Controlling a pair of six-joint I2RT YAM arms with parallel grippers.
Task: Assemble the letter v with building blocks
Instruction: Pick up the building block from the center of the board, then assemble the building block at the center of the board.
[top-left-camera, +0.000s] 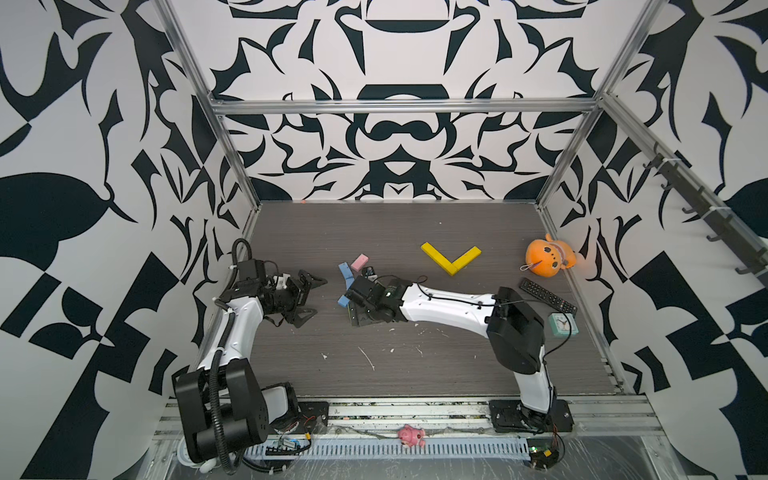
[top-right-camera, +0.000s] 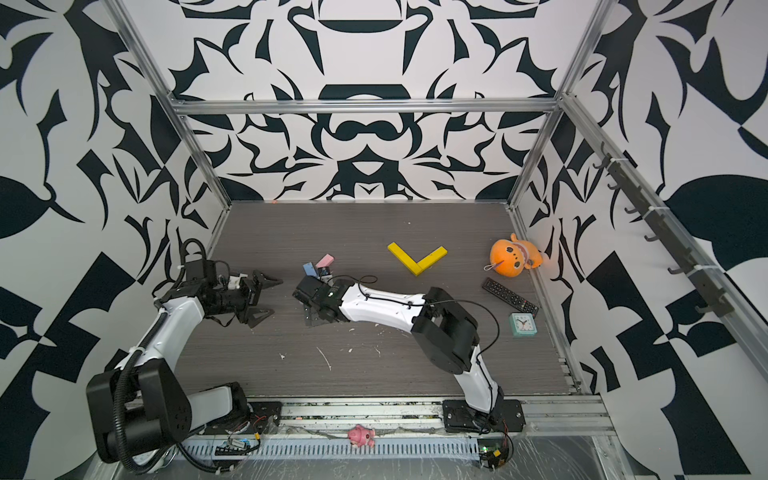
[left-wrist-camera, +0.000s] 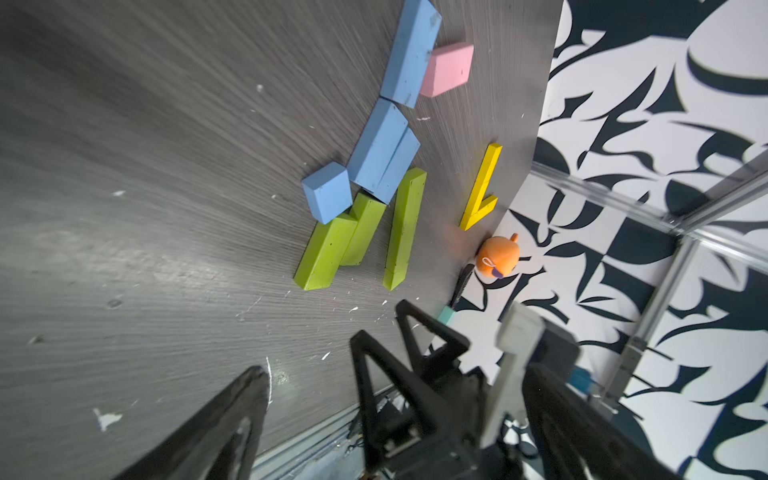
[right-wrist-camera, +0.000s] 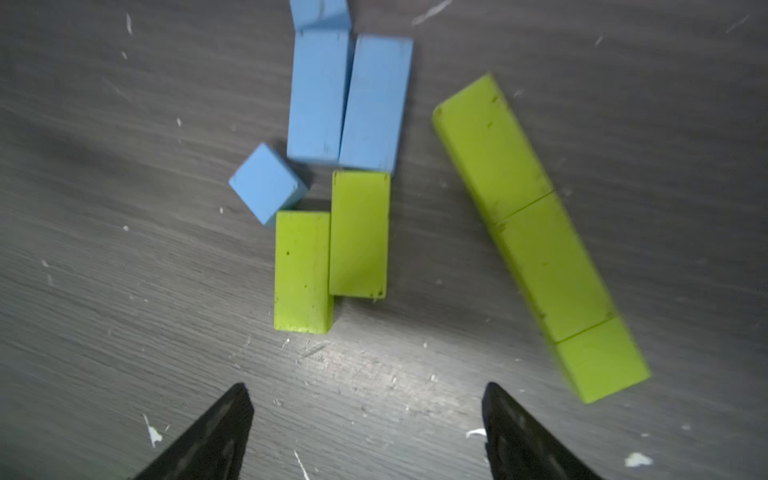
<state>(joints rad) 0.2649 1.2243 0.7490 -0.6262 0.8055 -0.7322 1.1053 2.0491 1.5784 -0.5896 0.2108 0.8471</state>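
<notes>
Two yellow building blocks (top-left-camera: 451, 258) lie joined in a V right of the table's middle, also visible in the other top view (top-right-camera: 417, 259). Left of them sit light blue blocks (top-left-camera: 345, 270) and a pink block (top-left-camera: 360, 261). My right gripper (top-left-camera: 350, 303) hovers over this pile, open, with bare table between its fingers. Its wrist view shows two short green blocks (right-wrist-camera: 303, 270), a row of three green blocks (right-wrist-camera: 536, 237), two long blue blocks (right-wrist-camera: 318, 95) and a blue cube (right-wrist-camera: 268, 183) ahead of the right gripper (right-wrist-camera: 368, 399). My left gripper (top-left-camera: 318, 297) stands open and empty, left of the pile.
An orange plush toy (top-left-camera: 548, 259) sits at the right wall. In front of it lie a black remote (top-left-camera: 547, 296) and a small teal clock (top-left-camera: 563, 324). A pink toy (top-left-camera: 410, 435) rests on the front rail. Patterned walls and metal posts enclose the table.
</notes>
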